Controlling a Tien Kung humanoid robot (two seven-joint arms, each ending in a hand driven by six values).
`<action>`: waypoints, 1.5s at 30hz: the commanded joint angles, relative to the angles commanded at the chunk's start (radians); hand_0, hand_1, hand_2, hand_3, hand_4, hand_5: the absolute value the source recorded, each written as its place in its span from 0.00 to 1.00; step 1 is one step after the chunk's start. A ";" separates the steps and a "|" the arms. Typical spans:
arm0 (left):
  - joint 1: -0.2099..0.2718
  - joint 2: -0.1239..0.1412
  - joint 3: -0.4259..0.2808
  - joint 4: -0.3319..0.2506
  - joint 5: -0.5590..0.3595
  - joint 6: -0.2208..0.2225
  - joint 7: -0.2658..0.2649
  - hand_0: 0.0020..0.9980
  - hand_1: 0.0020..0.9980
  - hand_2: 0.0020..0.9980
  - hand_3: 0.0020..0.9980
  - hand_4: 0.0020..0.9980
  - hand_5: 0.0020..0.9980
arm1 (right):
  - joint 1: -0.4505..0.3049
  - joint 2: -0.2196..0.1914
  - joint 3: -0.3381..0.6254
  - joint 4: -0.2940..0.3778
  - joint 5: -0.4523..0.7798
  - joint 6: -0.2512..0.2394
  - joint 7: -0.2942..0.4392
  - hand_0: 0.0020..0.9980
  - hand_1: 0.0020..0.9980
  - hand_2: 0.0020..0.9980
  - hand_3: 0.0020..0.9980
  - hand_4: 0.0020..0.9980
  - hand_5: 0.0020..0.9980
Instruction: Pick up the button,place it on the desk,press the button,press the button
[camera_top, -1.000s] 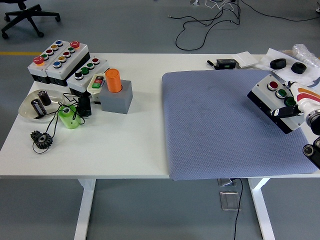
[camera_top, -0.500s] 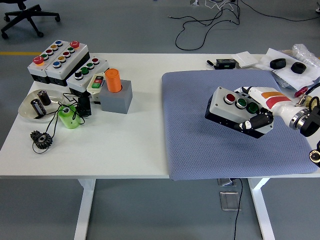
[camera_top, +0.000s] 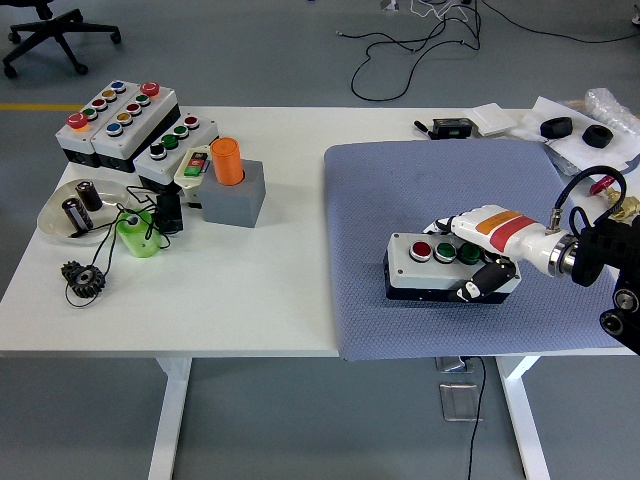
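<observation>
A white-topped button box with a black base carries a red button and two green ones. It is held just above the blue-grey mat, near the mat's front middle. My right hand comes in from the right edge and is shut on the box's right end, thumb at the front and fingers across the back. My left arm does not appear in the head view.
At the far left stand several other button boxes, a grey block with an orange cylinder, a clear dish, a green part and a black gear. Black parts and papers lie far right.
My right hand has carried the button box from the mat's right edge leftward and down; it now is held nearly level just above the mat instead of hanging tilted.
</observation>
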 joint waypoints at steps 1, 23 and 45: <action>0.000 0.000 0.000 0.000 0.000 0.000 0.000 0.60 0.54 0.50 0.45 0.28 0.98 | 0.001 0.000 -0.001 0.000 0.000 0.000 0.000 0.16 0.00 0.14 0.25 0.44 0.00; -0.005 -0.001 -0.002 0.000 0.000 0.001 0.000 0.60 0.54 0.50 0.46 0.28 0.98 | 0.015 0.018 -0.019 -0.061 -0.071 -0.036 0.051 0.28 0.12 0.26 0.43 0.48 0.00; 0.000 -0.003 0.002 0.002 -0.004 0.002 0.001 0.60 0.54 0.50 0.45 0.28 0.98 | 0.005 0.014 -0.011 -0.084 -0.135 0.019 0.042 0.80 0.67 0.74 0.76 0.73 0.03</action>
